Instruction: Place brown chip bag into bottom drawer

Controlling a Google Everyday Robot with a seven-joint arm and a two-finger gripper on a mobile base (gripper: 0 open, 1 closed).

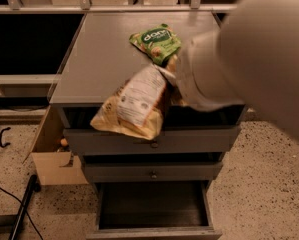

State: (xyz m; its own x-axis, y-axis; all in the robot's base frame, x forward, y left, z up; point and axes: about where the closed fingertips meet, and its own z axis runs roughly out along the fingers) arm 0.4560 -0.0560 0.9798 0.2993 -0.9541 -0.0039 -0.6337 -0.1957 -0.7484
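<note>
The brown chip bag (pixel 134 104), with its white label panel and yellow-tan edges, hangs in the air in front of the cabinet's front edge, above the drawers. My gripper (pixel 171 79) holds the bag's upper right end; the bulky white arm (pixel 249 59) hides most of it. The bottom drawer (pixel 154 204) is pulled open below, its dark grey inside showing nothing in it.
A green snack bag (pixel 155 42) lies on the grey cabinet top (pixel 104 59). Two shallower drawers with round knobs (pixel 151 159) are shut above the open one. A cardboard box (pixel 49 154) stands left of the cabinet. A black cable lies on the speckled floor (pixel 264 184).
</note>
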